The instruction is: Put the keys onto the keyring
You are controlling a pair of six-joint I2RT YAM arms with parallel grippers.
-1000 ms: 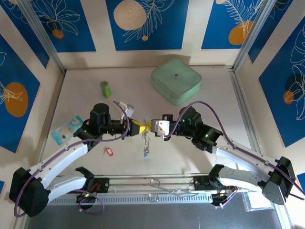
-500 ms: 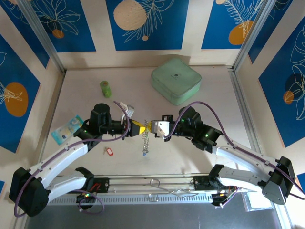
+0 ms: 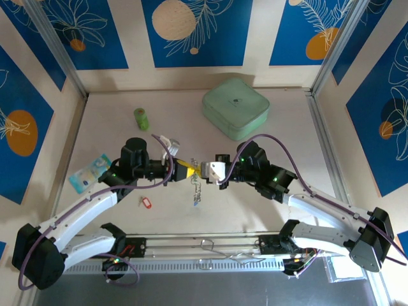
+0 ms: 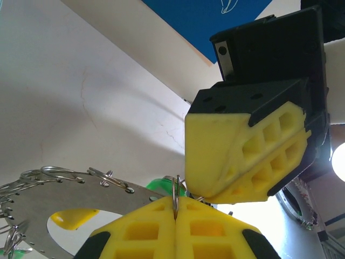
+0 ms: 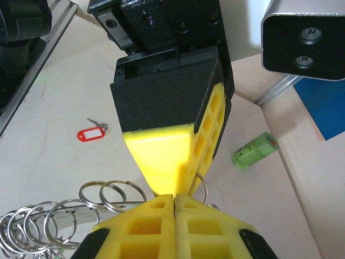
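My two grippers meet tip to tip above the table's middle. The left gripper (image 3: 189, 171) (image 4: 176, 204) is shut on a small split ring (image 4: 176, 190); a green tag (image 4: 160, 186) shows just behind it. Facing it, my right gripper (image 3: 201, 171) (image 5: 174, 197) is shut on the edge of the silvery keyring (image 4: 59, 199) (image 5: 48, 221), which carries several small rings. The keyring (image 3: 196, 186) hangs below the grippers with a blue-tagged key (image 3: 194, 205) dangling from it. A red-tagged key (image 3: 146, 202) (image 5: 89, 134) lies loose on the table, near the left arm.
A green cylinder (image 3: 141, 118) (image 5: 254, 150) stands at the back left. The pale green box (image 3: 235, 108) sits at the back centre-right. A light blue packet (image 3: 89, 172) lies by the left wall. A metal rail (image 3: 204, 245) runs along the near edge.
The right arm has edged slightly toward the left gripper, and the hanging keyring has shifted a little. Both grippers stay shut and in contact.
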